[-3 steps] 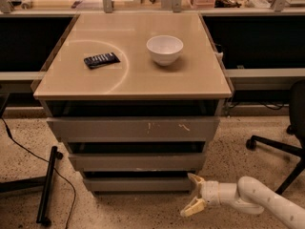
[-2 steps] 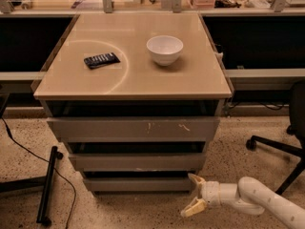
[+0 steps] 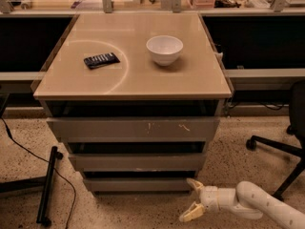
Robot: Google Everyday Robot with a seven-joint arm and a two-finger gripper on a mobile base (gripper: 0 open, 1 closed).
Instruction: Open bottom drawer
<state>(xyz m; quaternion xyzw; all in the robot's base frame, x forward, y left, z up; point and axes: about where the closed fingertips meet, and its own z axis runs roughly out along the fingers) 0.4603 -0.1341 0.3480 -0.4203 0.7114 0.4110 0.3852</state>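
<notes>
Camera view: hand (image 3: 192, 198) slightly lower beside bottom drawer (image 3: 138, 184).

Bottom drawer (image 3: 138, 184): plain grey front, lowest of three; tool (image 3: 187, 200) beside right corner, fingers spread.

No text, label or number is legible, neither on the dark flat device (image 3: 101, 60) on the bench (image 3: 143, 82) nor on the bottom drawer (image 3: 138, 184). The pincer (image 3: 192, 200), spread apart, hangs at lower right, just beside that drawer's corner.

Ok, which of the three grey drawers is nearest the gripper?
The bottom drawer, plain and lowest; the open gripper sits off its right end, below the top drawer and middle drawer.
</notes>
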